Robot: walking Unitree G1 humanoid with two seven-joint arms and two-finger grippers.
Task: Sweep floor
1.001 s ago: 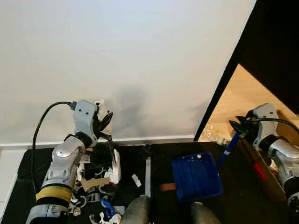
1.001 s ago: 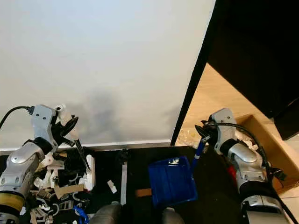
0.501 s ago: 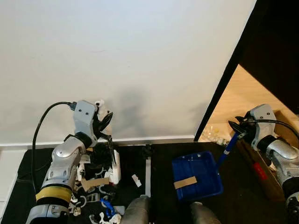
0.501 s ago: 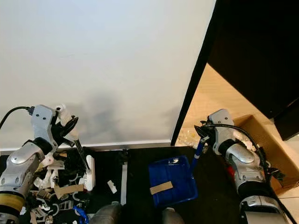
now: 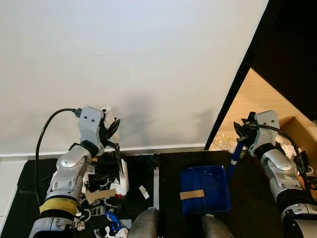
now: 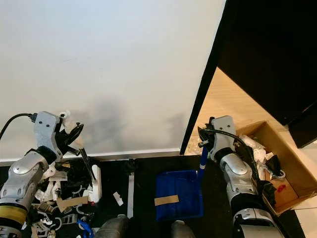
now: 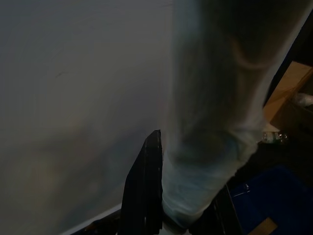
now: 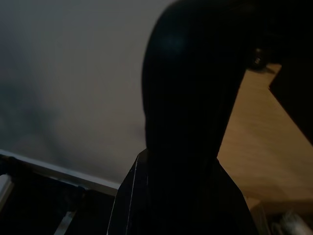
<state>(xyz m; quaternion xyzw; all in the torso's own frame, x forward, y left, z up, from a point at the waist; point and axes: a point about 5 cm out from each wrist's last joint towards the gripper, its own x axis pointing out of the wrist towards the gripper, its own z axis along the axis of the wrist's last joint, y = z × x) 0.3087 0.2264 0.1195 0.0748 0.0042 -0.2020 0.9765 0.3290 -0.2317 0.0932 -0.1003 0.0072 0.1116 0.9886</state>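
- Lying at the far left on the black floor mat point(image 5: 163, 171), a heap of debris point(image 5: 101, 191) — white plastic scraps, strips of brown cardboard, a bit of blue — sits just below the left gripper point(image 5: 110, 130).
- Left jaws are clamped round the pale handle of a brush point(image 5: 115, 166), which runs down from them, slightly tilted, to a dark bristly head resting among the scraps.
- Between heap and pan lie one loose white scrap point(image 5: 144, 191) and a grey strip point(image 5: 156, 187) running front to back.
- Sitting flat on the mat to the right of that strip, the blue dustpan point(image 5: 205, 188) is a smooth, ribbed plastic tray, and a tan cardboard strip point(image 5: 191, 194) lies inside it.
- Its blue handle point(image 5: 235, 156) rises steeply up and to the right into the right gripper point(image 5: 241, 135), whose jaws are closed on the top end.
- Judging by this, the next sweep must carry debris rightwards, across the grey strip, into the pan; the left arm is the nearer one to the heap.
- Farthest right, an open cardboard box point(image 6: 270, 163) holding rubbish stands on pale wood flooring.
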